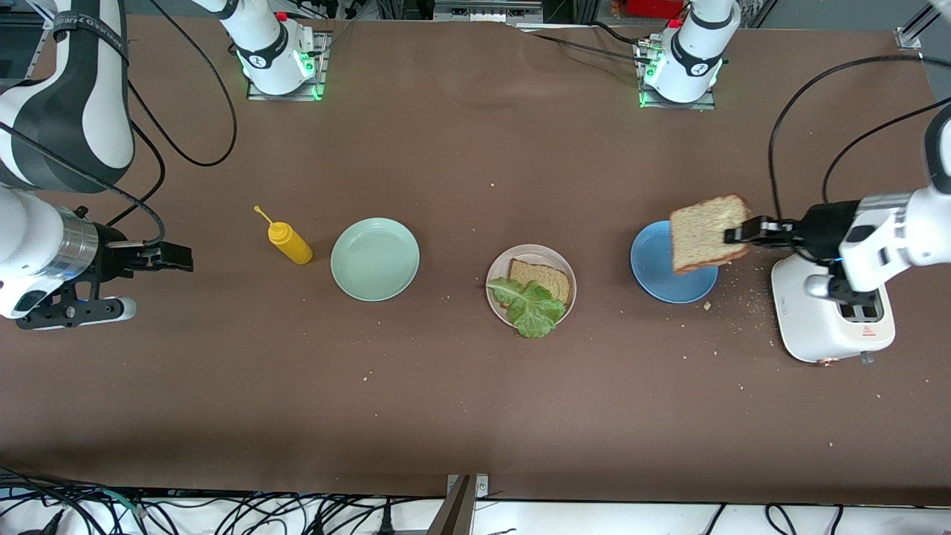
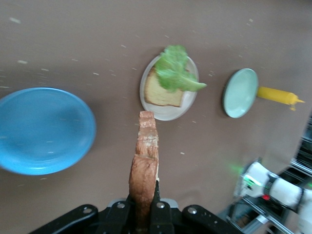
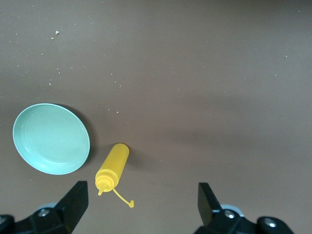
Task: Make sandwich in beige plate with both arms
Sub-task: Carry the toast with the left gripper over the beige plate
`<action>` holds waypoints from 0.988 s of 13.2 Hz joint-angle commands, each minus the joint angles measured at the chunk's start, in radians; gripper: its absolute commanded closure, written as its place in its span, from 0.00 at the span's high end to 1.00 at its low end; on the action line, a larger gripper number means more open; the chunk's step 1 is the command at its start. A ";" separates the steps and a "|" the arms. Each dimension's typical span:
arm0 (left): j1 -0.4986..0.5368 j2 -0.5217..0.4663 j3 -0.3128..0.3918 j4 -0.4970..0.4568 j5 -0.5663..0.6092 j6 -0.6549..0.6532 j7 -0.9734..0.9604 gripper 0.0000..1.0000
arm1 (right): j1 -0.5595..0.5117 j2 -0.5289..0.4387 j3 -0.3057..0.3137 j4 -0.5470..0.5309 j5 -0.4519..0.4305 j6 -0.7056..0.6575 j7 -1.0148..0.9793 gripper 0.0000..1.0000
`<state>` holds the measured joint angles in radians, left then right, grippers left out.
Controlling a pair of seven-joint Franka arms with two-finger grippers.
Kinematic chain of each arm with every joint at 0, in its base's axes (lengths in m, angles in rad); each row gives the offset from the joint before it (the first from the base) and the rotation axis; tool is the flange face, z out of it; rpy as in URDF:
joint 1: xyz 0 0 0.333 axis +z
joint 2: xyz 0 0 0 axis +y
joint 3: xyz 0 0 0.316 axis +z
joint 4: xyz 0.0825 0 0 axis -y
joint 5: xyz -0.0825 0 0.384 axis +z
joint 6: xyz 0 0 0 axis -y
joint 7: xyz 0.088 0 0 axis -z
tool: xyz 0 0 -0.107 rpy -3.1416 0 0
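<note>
You have a matt brown table (image 1: 461, 148) that looks like smooth board, dusted with pale crumbs. The beige plate (image 1: 553, 260), mint-green plate (image 1: 375, 259) and blue plate (image 1: 654, 279) show a smooth, lightly glossy glaze. The bread slice (image 1: 706, 233) is porous and grainy with a rough crust, the lettuce leaf (image 1: 529, 305) ruffled. Your yellow squeeze bottle (image 1: 290, 244) looks like smooth plastic, the toaster (image 1: 825, 327) glossy white.

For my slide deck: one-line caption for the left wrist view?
Left pincer holds a bread slice above the table, beige plate with bread and lettuce ahead.
</note>
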<state>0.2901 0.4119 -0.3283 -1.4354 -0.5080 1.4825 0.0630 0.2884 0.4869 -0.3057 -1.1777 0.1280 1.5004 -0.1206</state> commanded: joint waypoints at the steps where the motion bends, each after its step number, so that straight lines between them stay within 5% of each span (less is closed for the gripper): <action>1: -0.046 0.102 0.002 0.023 -0.162 -0.005 0.001 0.00 | -0.005 -0.008 0.002 -0.005 0.021 -0.011 0.010 1.00; 6: -0.161 0.221 0.002 0.021 -0.286 0.200 0.001 0.00 | -0.005 -0.008 0.002 -0.005 0.021 -0.012 0.009 1.00; 13: -0.247 0.320 0.002 0.020 -0.412 0.278 0.006 0.00 | -0.005 -0.010 0.002 -0.005 0.021 -0.012 0.010 1.00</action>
<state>0.0670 0.7031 -0.3306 -1.4369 -0.8862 1.7461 0.0643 0.2882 0.4871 -0.3057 -1.1788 0.1285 1.5001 -0.1205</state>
